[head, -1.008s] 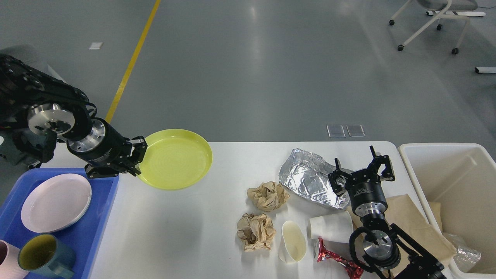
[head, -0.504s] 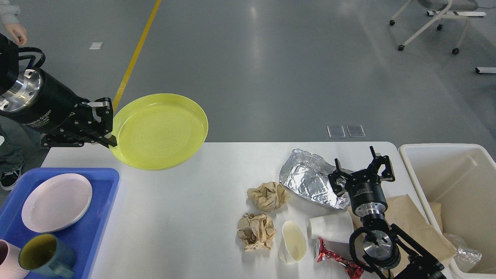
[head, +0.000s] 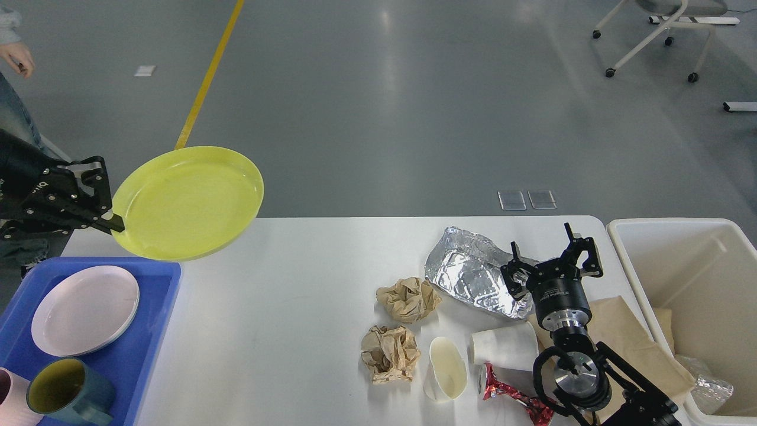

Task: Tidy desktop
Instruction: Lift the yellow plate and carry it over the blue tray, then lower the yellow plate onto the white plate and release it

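Note:
The white desktop (head: 284,331) fills the lower view. My left gripper (head: 109,216) is shut on the left rim of a yellow plate (head: 189,201) and holds it in the air above the desktop's far left corner, beside the blue tray (head: 148,349). My right gripper (head: 553,254) is open and empty over the crumpled foil container (head: 470,272). Two brown paper wads (head: 408,299) (head: 389,353), two tipped white paper cups (head: 446,370) (head: 504,345) and a red wrapper (head: 508,397) lie on the desktop near it.
The blue tray at the front left holds a pale plate (head: 86,307), a teal mug (head: 68,390) and a pink cup (head: 12,402). A beige bin (head: 698,284) stands at the right edge. A flat brown paper (head: 627,331) lies by it. A person's hand (head: 15,56) shows at far left.
My left gripper raised the yellow plate higher above the desktop and carried it left, toward the blue tray. The right arm has not moved.

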### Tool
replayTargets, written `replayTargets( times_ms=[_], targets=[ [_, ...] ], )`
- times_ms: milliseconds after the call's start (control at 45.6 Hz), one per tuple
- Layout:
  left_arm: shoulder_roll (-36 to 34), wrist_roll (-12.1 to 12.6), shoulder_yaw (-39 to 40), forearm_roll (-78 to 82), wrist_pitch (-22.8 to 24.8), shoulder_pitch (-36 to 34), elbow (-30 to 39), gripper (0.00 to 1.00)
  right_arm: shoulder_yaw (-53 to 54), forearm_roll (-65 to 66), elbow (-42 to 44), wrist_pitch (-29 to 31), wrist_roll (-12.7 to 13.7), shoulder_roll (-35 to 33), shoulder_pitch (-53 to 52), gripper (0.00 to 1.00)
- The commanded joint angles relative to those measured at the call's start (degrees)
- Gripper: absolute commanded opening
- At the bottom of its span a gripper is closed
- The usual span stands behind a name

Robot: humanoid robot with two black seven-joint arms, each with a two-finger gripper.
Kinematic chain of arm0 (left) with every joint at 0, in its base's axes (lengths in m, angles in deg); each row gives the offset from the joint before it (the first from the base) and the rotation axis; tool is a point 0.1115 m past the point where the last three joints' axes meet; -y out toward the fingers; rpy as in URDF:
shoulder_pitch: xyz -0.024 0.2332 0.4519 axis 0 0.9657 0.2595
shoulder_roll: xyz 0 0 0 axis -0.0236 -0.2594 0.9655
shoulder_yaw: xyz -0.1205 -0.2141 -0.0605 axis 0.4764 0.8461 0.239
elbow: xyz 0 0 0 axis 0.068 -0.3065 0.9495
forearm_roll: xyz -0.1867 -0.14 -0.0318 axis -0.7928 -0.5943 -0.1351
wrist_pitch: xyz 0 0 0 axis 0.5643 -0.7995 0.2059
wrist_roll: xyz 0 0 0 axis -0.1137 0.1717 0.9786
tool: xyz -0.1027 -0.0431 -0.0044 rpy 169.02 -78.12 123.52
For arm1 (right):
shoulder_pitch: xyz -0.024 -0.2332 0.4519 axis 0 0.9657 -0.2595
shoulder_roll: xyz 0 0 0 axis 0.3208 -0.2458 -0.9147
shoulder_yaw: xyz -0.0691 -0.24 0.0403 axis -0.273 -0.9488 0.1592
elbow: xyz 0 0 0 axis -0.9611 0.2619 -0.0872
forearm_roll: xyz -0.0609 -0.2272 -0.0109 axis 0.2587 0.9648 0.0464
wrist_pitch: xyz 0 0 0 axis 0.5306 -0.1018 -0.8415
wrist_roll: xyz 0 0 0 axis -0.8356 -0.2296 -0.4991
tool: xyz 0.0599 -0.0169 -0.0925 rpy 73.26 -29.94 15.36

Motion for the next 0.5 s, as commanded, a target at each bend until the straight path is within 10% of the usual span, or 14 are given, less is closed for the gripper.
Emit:
replayTargets(
  times_ms=[0, 153, 482],
  targets=[
    [-3.44, 0.5, 0.09, -0.92, -0.15, 9.97, -8.9, 0.0, 0.0, 0.0, 0.01, 0.0, 0.0, 0.0, 0.0, 1.0],
    [-9.76, 2.34, 2.89, -1.18, -0.41, 19.2, -17.95, 0.0, 0.0, 0.0, 0.01, 0.0, 0.0, -0.09, 0.0, 1.0],
    [-18.74, 14.74, 25.47, -1.27, -3.23, 47.31, -39.83, 0.0, 0.0, 0.0, 0.01, 0.0, 0.0, 0.0, 0.0, 1.0]
  ],
)
